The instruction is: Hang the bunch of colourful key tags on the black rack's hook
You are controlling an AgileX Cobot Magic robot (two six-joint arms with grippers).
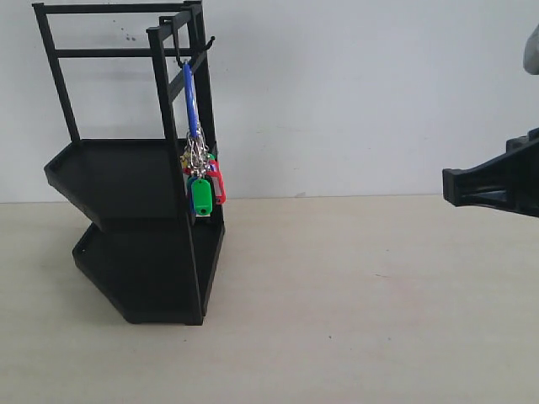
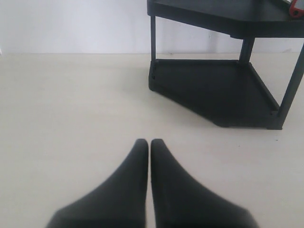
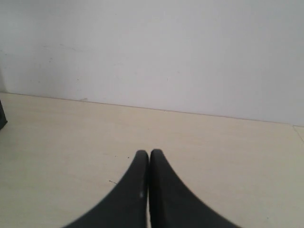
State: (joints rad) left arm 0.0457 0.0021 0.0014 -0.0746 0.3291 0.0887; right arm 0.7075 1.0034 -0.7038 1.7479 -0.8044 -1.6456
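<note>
The colourful key tag bunch (image 1: 200,181) hangs from the hook (image 1: 179,57) on the black rack (image 1: 109,177), upper left (job looks done). My left fingers (image 2: 128,190) and right fingers (image 3: 126,194) are clenched, empty.

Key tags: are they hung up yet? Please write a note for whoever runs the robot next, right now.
Left hand: shut, holding nothing, well above the table in front of the rack.
Right hand: shut, holding nothing, off to the right, well away from the rack.
Key tags: hanging by their blue loop from the hook near the top of the rack, beside the upper shelf. Neither hand touches them.
Done: the tags look hung up.
Left: nothing more that I can see; probably just keep both hands away from the rack.
</note>
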